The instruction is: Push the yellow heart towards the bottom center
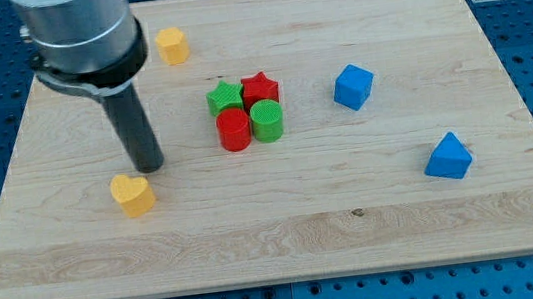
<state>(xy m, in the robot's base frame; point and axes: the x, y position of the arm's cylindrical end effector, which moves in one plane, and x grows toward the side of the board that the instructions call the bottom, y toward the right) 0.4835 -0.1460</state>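
The yellow heart (pixel 132 195) lies at the bench's (pixel 287 238) left side, below mid-height, its lobes facing the view's top and its point the bottom, so its long axis runs along that line. My tip (pixel 149 167) rests just above and right of it, very close, though contact cannot be judged, and the arm carries no claw, only this rod that holds nothing. Eight blocks show: two yellow, the heart and a yellow block (pixel 172 45) near the top; two red, a red star (pixel 261 89) and red cylinder (pixel 234 129); two green, a green star (pixel 224 98) and green cylinder (pixel 267 121); two blue, a blue cube (pixel 353 86) and blue triangle (pixel 448 157).
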